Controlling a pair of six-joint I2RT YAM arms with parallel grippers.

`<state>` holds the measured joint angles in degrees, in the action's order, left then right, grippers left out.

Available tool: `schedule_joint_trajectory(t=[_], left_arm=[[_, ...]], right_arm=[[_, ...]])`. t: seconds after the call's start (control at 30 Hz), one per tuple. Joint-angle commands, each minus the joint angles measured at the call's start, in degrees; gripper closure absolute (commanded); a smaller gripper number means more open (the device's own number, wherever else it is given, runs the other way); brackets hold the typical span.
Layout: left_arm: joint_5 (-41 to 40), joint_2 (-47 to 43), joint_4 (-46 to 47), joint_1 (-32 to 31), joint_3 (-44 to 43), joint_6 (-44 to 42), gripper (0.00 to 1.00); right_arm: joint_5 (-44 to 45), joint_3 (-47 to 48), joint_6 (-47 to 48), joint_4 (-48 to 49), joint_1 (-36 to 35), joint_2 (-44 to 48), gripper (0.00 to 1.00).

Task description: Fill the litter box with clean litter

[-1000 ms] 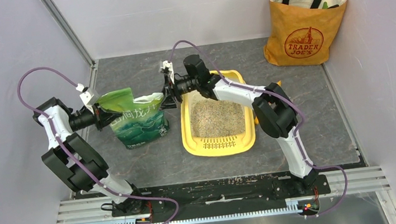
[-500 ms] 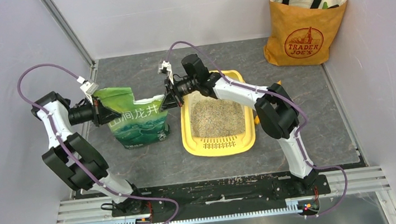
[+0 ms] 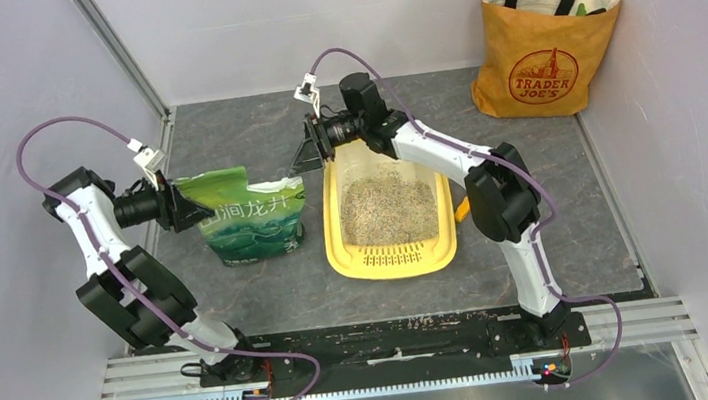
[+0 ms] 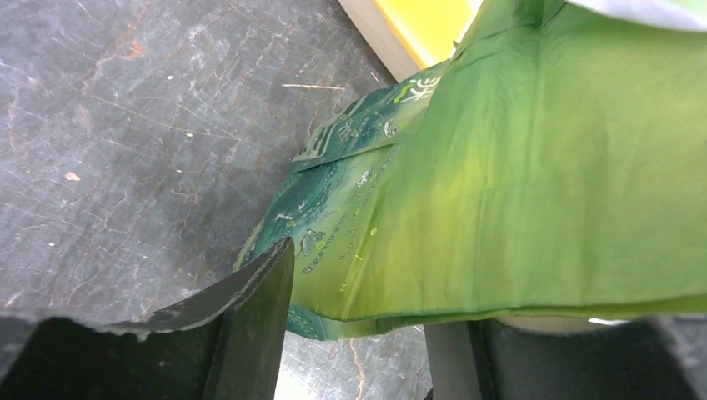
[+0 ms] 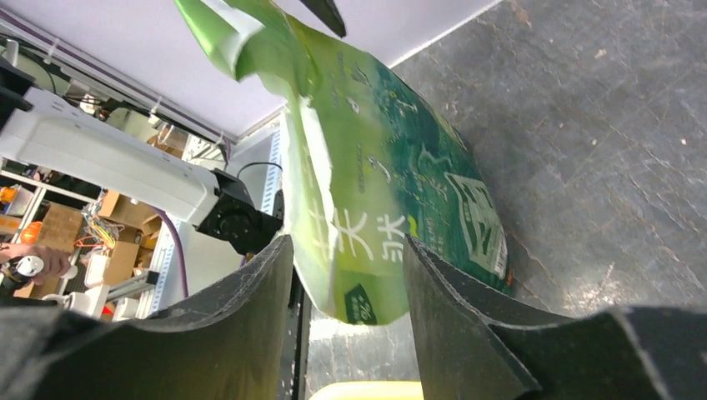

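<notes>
The yellow litter box lies mid-table, with grey-beige clean litter covering its floor. Left of it, a crinkly green bag stands on the mat. My left gripper is at the bag's upper left corner. In the left wrist view its jaws are open, and the bag's edge lies loose across the gap. My right gripper hangs open above the box's far left corner, clear of the bag. The right wrist view shows the bag beyond its spread fingers.
An orange tote bag leans in the back right corner. An orange scoop tip pokes out by the box's right rim. Enclosure walls stand close on the left, back and right. The left arm's elbow is near the left wall.
Both grippers have opened and let go of the bag's top corners. The right gripper pulled back and up to the right, the left arm drew slightly left, and the bag top has sagged.
</notes>
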<state>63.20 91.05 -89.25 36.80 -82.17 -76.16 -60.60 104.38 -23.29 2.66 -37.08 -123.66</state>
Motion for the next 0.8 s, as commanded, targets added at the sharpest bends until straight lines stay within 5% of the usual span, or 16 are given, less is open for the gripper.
schedule_joint_trajectory(t=[0.0,0.13,0.23,0.33,0.47,0.63,0.77], left_arm=[[4.2,-2.8,-1.7,0.1,-3.6,2.1,0.31],[7.1,-3.0,-0.4,0.2,-5.7,5.5,0.24],[7.6,-2.2,1.1,-0.1,-6.1,9.2,0.28],[7.6,-0.9,1.1,-0.2,-6.1,12.1,0.65],[5.6,1.0,1.1,-0.1,-6.4,18.6,0.98],[1.2,1.0,8.2,-0.1,-4.5,32.2,0.98],[-2.0,-0.5,12.8,-0.2,-2.4,38.5,0.98]], right_arm=[[0.8,4.3,-0.9,0.0,-1.7,-0.4,0.42],[0.0,5.0,-0.8,-0.6,-2.2,-0.4,0.25],[-1.2,6.4,-0.8,-0.7,-3.2,-0.4,0.10],[-0.3,10.5,2.2,-5.7,-4.3,-2.0,0.07],[1.4,17.0,7.8,-15.5,-6.0,-5.8,0.08],[0.8,19.9,7.0,-18.7,-6.3,-9.4,0.13],[-0.8,19.4,3.4,-14.5,-6.9,-9.7,0.03]])
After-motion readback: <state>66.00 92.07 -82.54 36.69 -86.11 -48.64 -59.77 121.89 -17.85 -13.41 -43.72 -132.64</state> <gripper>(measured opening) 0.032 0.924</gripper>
